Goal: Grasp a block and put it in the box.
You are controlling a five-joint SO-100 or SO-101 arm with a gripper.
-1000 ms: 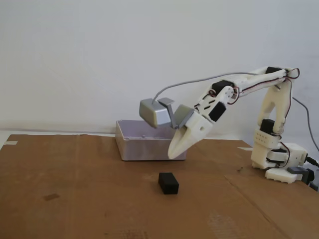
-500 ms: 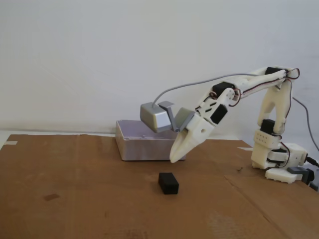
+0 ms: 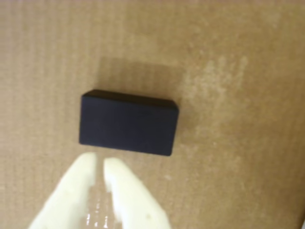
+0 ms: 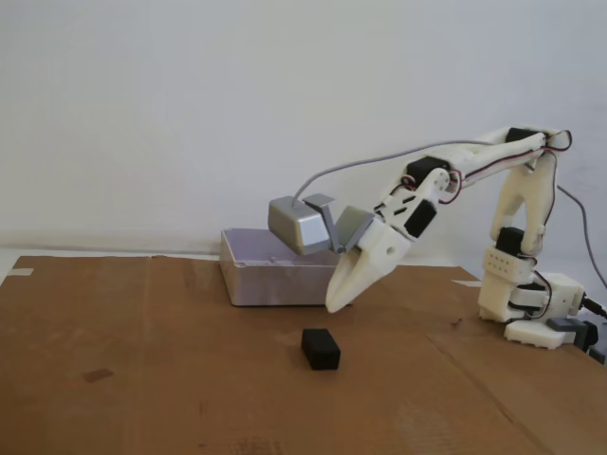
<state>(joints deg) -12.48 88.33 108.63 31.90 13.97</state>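
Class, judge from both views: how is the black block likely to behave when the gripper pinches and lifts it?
The block looks rigid, with flat faces and sharp edges, so it should not deform or roll. Its matte surface probably grips well. Lying flat on the cardboard, it seems unlikely to tip, and it is probably light.

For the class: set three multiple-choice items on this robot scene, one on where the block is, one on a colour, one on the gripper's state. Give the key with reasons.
1. Where is the block?
A. inside the box
B. on the brown cardboard, in front of the box
C. between the gripper's fingers

2. What colour is the block?
A. black
B. red
C. white

3. How is the gripper?
A. shut on the block
B. wide open around the block
C. nearly shut, holding nothing, above the block

Key: B, the fixed view shows it on the cardboard, nearer the camera than the box; A, it looks black in both views; C, the wrist view shows the fingertips close together, short of the block.
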